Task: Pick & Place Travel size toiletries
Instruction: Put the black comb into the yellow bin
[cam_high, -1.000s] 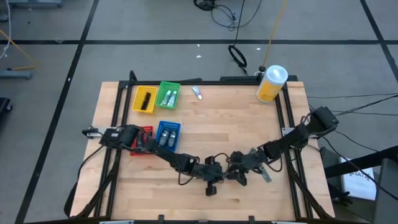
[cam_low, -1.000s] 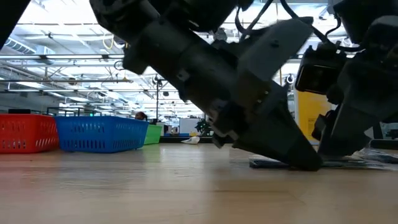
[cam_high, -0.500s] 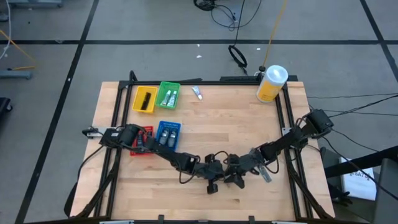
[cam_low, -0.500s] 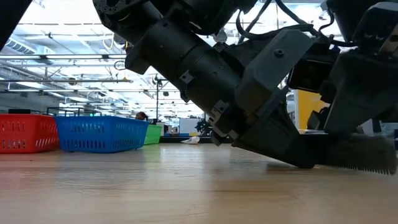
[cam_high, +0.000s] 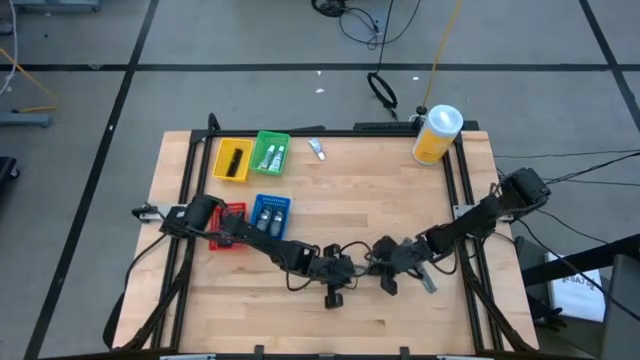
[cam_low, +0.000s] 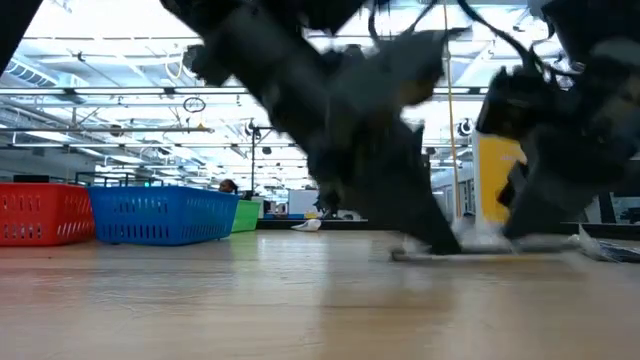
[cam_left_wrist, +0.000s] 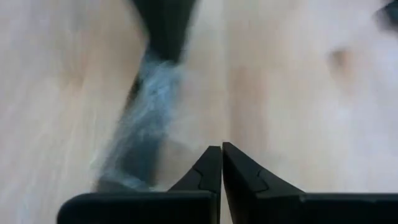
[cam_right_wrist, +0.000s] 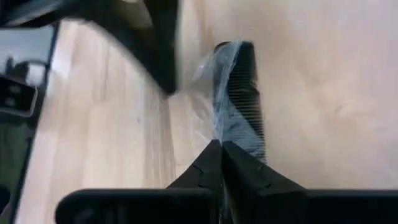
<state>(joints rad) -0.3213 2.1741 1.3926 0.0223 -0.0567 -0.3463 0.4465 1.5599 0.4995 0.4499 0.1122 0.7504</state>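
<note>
A black comb in a clear wrapper lies on the wooden table near its middle; in the low view it is a flat strip. My right gripper is shut at the wrapper's near end. My left gripper is shut just left of it, with the wrapped comb beside its fingers and nothing between them. Another grey toiletry lies under my right arm. A small tube lies at the far edge. My right gripper pinches the clear wrapper's edge between its two fingertips, beside the comb's near end. The fingers lie roughly along the comb. The comb's far end rests on the table.
Yellow and green trays stand at the far left, red and blue trays nearer, by my left arm. A big yellow container with a white lid stands at the far right corner. Bare wood lies between.
My right gripper's fingers have come together on the wrapper, and the gripper has drawn slightly toward the table's far edge. My left gripper, still shut, has lifted a little.
</note>
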